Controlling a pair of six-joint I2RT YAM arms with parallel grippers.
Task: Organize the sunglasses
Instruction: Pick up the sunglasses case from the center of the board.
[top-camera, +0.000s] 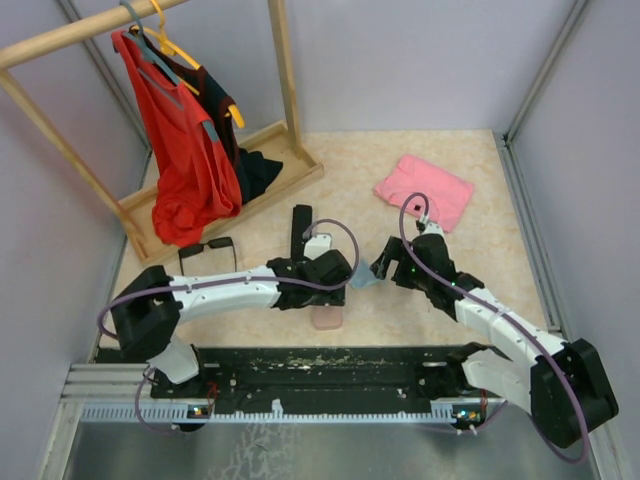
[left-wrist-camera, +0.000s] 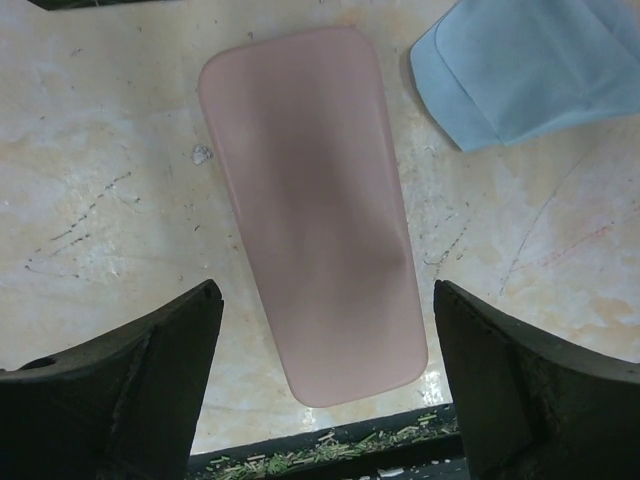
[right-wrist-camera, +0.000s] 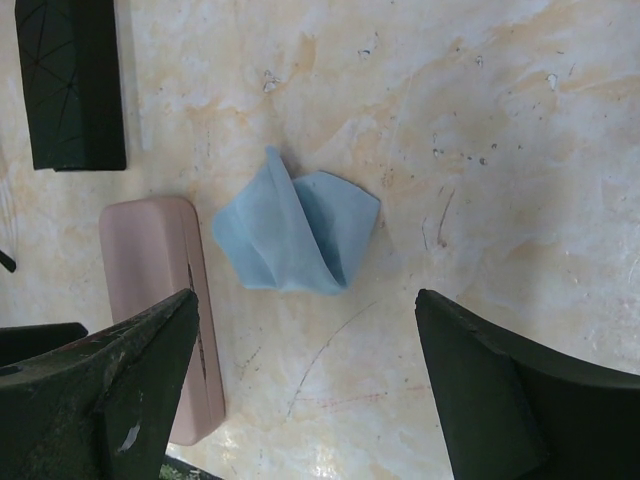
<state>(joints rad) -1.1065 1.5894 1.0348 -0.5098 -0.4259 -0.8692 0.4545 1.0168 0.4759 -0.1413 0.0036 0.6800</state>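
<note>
**Left end effector** (left-wrist-camera: 325, 300): fingers spread wide, holding nothing. It hangs over the table (top-camera: 360, 160), pointing down.
- Pink case (left-wrist-camera: 310, 220): oblong, lying flat directly beneath this end effector. Its near end sits between the two fingers with a gap on either side, touching neither. The far end runs out ahead of the fingertips.
- Blue cloth (right-wrist-camera: 300, 235): folded and slightly rumpled, ahead and to the right of this end effector, just beside the pink case but apart from it.

**Right end effector** (right-wrist-camera: 305, 300): fingers spread wide, holding nothing, also pointing down at the table.
- The blue cloth lies just ahead of its fingertips, centred between them and not touched.
- The pink case lies by its left finger, partly hidden behind it.
- Black case (right-wrist-camera: 72, 85): oblong, farther ahead and to the left, beyond the pink case and apart from it.

**Sunglasses** (top-camera: 207, 255): one pair in view, with a black frame and dark lenses. It lies on the table well to the left of the left end effector, just beyond that arm's forearm and near the foot of the clothes rack. Neither end effector touches it.

**Other items**
- Clothes rack (top-camera: 285, 70): wooden, far to the left behind the left end effector, hung with a red garment (top-camera: 185, 160) and a dark one.
- Pink cloth (top-camera: 424, 190): folded, beyond the right end effector.
</note>
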